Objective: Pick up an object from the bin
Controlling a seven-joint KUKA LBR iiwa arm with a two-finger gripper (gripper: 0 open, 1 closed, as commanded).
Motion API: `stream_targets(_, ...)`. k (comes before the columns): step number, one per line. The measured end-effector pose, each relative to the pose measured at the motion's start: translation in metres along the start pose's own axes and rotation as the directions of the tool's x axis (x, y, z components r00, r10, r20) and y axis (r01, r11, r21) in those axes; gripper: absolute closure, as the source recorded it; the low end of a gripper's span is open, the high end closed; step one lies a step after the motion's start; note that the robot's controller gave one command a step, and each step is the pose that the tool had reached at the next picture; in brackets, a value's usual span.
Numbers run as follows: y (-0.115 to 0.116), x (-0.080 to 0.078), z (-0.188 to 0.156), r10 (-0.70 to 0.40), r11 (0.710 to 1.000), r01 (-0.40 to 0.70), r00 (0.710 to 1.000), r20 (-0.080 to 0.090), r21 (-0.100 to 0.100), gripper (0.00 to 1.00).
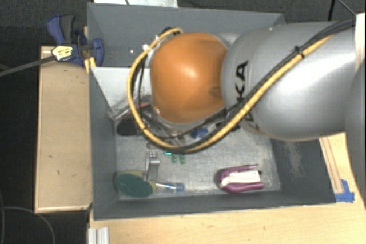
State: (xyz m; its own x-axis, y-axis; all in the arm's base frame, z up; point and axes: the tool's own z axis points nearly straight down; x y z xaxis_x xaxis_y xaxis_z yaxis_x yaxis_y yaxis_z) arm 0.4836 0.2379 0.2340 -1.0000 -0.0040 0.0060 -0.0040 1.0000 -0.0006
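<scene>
The orange cover (186, 77) and looped cables (136, 106) on the wrist hide most of the hand (153, 166). A grey metal part pokes out below them, and I cannot tell whether the hand is open or closed. That part stands just above a dark green round pad (132, 184) and a clear stick with a blue end (169, 186), near the front left corner of the bin (229, 23). A purple and white object (241, 178) lies well apart to the right. A dark thing (126, 127) at the left is half hidden.
</scene>
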Motion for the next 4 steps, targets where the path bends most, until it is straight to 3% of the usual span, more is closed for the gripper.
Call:
stream_targets(1,-0.007,0.002,0.166,-0.105,0.994,0.105,0.994,0.013,-0.003,0.0)
stream_targets(2,-0.007,0.004,0.164,-0.1,0.995,0.1,0.995,0.009,-0.002,1.0)
stream_targets(4,-0.029,-0.002,-0.031,-0.118,0.993,0.118,0.993,0.017,-0.003,1.0)
